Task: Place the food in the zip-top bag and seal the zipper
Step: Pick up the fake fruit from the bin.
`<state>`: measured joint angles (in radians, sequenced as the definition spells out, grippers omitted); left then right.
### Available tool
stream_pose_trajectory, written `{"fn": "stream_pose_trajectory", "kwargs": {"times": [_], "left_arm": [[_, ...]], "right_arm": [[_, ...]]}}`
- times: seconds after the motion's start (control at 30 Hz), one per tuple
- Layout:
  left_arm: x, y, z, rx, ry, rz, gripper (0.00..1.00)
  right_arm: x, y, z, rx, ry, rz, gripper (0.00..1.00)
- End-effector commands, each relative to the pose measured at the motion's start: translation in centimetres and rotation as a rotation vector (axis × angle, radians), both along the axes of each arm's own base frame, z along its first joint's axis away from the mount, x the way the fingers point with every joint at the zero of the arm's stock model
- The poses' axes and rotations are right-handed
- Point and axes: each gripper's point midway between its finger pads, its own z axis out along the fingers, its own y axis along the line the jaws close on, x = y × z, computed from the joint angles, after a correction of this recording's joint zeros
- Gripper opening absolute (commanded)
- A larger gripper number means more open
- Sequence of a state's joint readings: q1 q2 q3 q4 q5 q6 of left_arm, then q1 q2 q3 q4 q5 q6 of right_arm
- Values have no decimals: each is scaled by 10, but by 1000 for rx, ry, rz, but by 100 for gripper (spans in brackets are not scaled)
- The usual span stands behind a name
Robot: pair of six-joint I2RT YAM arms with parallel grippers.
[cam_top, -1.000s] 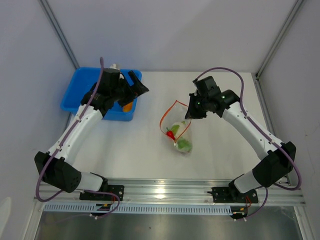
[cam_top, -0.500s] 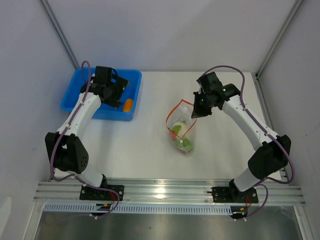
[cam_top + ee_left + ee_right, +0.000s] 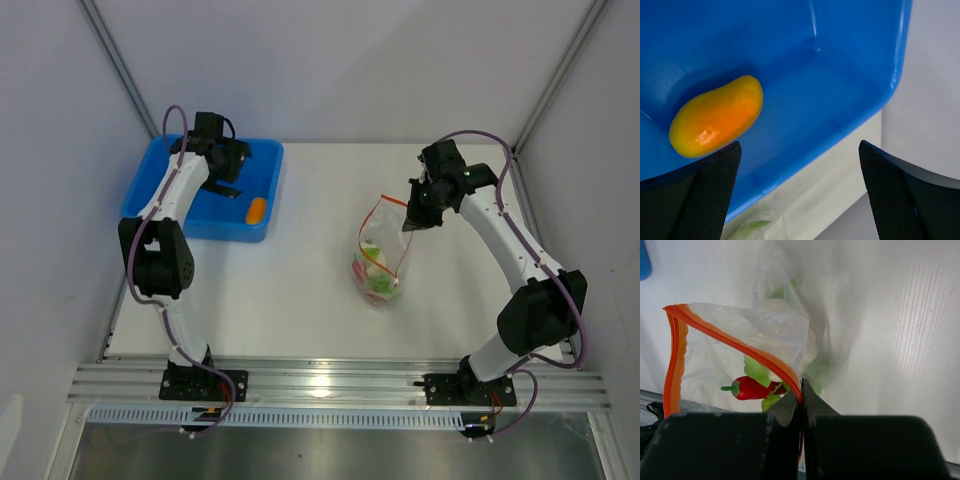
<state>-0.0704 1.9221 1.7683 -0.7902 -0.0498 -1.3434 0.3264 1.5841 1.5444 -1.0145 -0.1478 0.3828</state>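
Note:
The clear zip-top bag [image 3: 381, 262] hangs near the table's middle right. My right gripper [image 3: 414, 218] is shut on its red-orange zipper [image 3: 740, 346] at one end and holds the mouth up and open. Inside are the red chili pepper [image 3: 756, 388], white cauliflower [image 3: 777, 310] with green leaves, and green grapes [image 3: 382, 285]. The yellow-orange piece [image 3: 716, 116] lies in the blue bin [image 3: 850, 65], at its right side [image 3: 256, 210] in the top view. My left gripper [image 3: 226, 172] is open over the bin, well above and to the back left of that piece; its fingertips [image 3: 705, 195] frame the bin's edge.
The blue bin [image 3: 160, 180] stands at the back left of the white table. Grey walls with metal posts close in the back and both sides. A metal rail runs along the near edge.
My right gripper has lifted the bag by its zipper and carried it to the right. My left arm has swung back over the blue bin.

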Motion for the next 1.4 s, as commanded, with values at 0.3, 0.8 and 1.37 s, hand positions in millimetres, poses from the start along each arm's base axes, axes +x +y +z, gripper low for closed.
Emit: {"fn": "stream_pose_trajectory", "kwargs": {"times": [0.3,0.8,1.37], "left_arm": [[6,10,-52,45,239,-90,99],[-10,-7,-89,99,298,-311,99],[-44,-14,-109,129,363,-401,91]], "right_arm": [[14,-17,-16,-6,47,-43,0],[18,-14,-29,8,85,-43,0],[6,-18,-30,12,87,-54,0]]}}
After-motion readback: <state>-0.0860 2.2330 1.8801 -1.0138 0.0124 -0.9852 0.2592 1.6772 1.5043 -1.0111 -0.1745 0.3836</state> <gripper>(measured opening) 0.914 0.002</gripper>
